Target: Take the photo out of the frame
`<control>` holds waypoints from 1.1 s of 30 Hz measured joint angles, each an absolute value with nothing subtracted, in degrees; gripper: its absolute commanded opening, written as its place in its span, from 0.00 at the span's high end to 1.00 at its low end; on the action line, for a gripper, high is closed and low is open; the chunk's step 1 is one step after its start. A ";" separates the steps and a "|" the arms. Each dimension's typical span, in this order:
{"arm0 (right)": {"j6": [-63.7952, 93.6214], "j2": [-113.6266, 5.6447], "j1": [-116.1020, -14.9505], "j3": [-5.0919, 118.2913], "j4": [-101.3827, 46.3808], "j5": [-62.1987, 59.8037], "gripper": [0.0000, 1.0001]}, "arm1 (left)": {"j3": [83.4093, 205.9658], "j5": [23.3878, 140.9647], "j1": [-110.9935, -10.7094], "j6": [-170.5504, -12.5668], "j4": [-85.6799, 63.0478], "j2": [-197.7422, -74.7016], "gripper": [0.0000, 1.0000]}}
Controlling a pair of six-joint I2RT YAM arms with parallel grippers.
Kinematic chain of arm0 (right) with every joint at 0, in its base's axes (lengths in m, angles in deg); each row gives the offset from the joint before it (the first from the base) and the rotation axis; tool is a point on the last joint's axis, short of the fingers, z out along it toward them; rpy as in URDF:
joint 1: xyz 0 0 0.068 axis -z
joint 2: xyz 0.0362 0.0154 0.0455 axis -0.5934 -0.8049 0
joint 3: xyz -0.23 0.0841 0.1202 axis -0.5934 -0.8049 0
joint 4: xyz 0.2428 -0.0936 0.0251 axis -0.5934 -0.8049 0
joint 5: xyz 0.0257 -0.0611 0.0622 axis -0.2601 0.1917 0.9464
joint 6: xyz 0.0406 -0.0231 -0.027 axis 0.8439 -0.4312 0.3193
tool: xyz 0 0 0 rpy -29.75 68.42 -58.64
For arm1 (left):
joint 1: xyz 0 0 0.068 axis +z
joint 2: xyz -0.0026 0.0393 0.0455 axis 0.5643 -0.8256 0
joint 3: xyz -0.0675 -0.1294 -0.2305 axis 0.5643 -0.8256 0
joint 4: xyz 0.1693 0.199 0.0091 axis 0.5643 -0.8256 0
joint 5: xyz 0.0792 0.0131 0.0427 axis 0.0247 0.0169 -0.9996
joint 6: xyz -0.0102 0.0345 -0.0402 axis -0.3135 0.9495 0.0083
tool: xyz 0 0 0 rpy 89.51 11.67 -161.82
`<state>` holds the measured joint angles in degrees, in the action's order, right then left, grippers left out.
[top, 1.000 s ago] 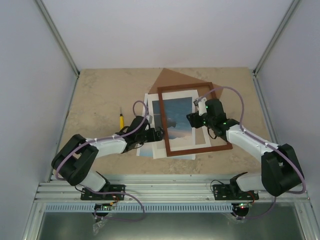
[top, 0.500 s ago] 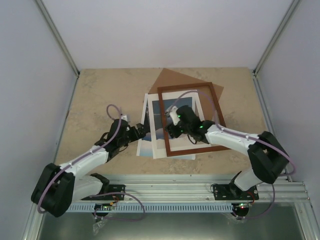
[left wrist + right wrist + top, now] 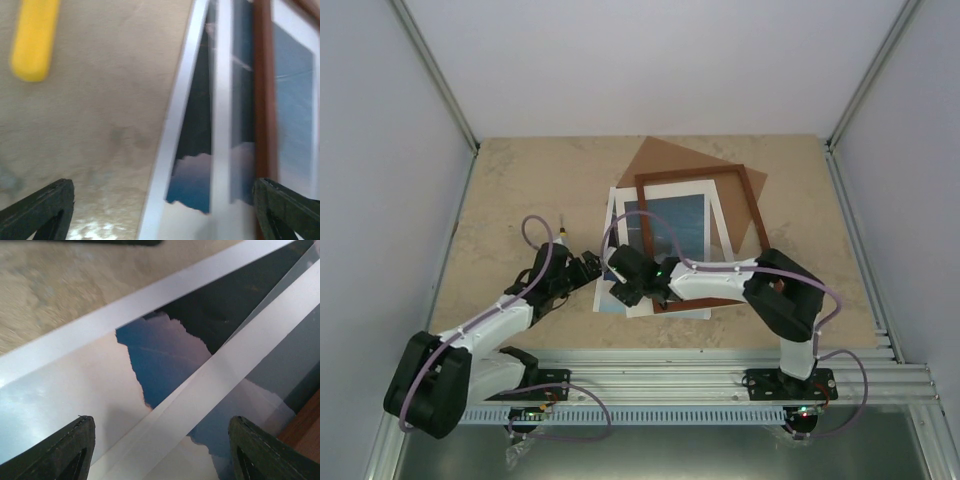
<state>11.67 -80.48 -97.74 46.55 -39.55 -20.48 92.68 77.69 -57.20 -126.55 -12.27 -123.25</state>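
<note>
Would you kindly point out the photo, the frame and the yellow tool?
photo [image 3: 160, 360]: right wrist view, on its blue area.
frame [image 3: 690, 173]: top view, on its far wooden edge.
yellow tool [image 3: 32, 40]: left wrist view, on its handle.

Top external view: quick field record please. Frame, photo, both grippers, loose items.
frame: flat on the table, reddish-brown edges
photo: sea print, shows inside the frame and sticks out past its left edge
white mat: inside the frame, over the photo
backing board: brown, loose, under the frame's far end
left gripper: open, empty, at the photo's left edge
right gripper: open, empty, over the photo's near-left corner
yellow-handled tool: on the table, left of the photo
status: photo not yet clear of the frame
</note>
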 measured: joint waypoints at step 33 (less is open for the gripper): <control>12.17 -78.25 -93.41 41.52 -43.35 -29.57 0.26 | 92.64 84.05 -60.70 -126.57 -9.82 -129.59 0.01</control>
<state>12.17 -78.25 -93.41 41.52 -43.35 -29.57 92.64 84.05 -60.70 -126.57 -9.82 -129.59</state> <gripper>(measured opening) 0.743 0.992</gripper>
